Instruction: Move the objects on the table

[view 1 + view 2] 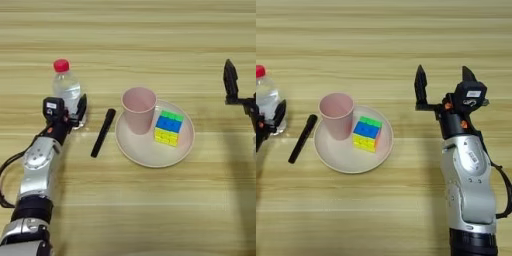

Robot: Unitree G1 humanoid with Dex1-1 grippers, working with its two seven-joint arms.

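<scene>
A small clear bottle (pixel 66 86) with a red cap stands at the left of the table (pixel 150 210). My left gripper (pixel 67 107) is shut on its lower half, one black finger on each side. To its right a black marker pen (pixel 103 132) lies slanted on the wood. Further right is a round beige plate (pixel 145 152), which holds an upright pink cup (pixel 138 109) and a multicoloured cube (pixel 168 128). To the right of the plate my right gripper (pixel 443 80) is open, fingers pointing away from me, with nothing between them.
Bare wood planks stretch across the far side and the near side of the table. My right forearm (pixel 468 175) rises from the lower right and my left forearm (pixel 37 170) from the lower left.
</scene>
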